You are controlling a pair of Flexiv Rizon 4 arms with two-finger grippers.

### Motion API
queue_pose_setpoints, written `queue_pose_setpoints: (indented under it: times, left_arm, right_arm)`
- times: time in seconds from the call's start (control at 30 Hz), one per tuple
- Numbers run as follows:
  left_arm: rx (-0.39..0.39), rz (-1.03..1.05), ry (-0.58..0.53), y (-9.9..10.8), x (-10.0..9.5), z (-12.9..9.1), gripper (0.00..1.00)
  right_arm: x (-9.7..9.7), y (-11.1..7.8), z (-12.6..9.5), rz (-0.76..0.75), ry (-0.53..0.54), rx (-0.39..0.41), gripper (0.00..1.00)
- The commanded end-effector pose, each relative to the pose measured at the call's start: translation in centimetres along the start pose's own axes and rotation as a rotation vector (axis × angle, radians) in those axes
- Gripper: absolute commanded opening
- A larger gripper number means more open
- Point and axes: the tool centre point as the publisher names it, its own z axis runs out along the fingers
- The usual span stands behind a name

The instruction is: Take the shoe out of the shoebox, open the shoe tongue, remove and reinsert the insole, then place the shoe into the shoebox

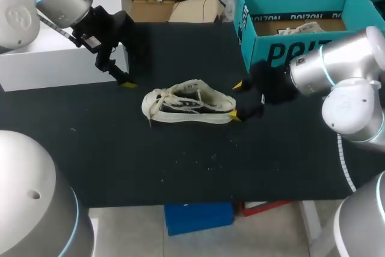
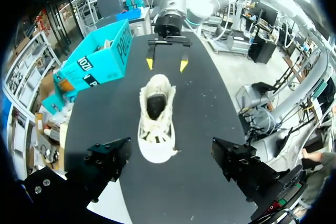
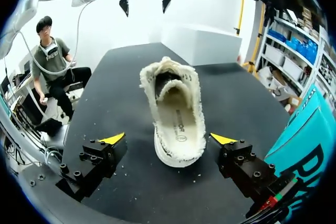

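A cream low-top shoe [image 1: 189, 105] lies on the black table [image 1: 180, 167], toe toward my left arm, heel toward my right. Its insole [image 3: 178, 121] shows inside the shoe [image 3: 176, 108]. My right gripper [image 1: 236, 100] is open low above the table, its yellow tips on either side of the heel without touching it; the right wrist view shows the same gripper [image 3: 168, 139]. My left gripper [image 1: 123, 79] stands open, apart from the toe end; ahead of this gripper [image 2: 170, 161] lies the shoe [image 2: 156, 119]. The teal shoebox [image 1: 289, 22] stands at the back right.
A white box [image 1: 54, 58] stands at the back left, just behind my left gripper. The teal shoebox [image 3: 304, 145] is close beside my right wrist. Another shoe [image 1: 298, 28] lies inside the box. Small crumbs [image 1: 210, 157] dot the table near the front.
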Motion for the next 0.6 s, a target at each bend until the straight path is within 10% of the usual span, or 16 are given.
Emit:
queue_pose_setpoints:
  times: [0.03, 0.6]
  left_arm:
    - [0.001, 0.002, -0.003, 0.1, 0.0, 0.1, 1.0]
    - [0.001, 0.002, -0.003, 0.1, 0.0, 0.1, 1.0]
  right_arm:
    - [-0.1, -0.3, 1.5, -0.003, 0.0, -0.068, 1.0]
    - [-2.3, -0.8, 4.0, -0.085, 0.046, -0.164, 1.0]
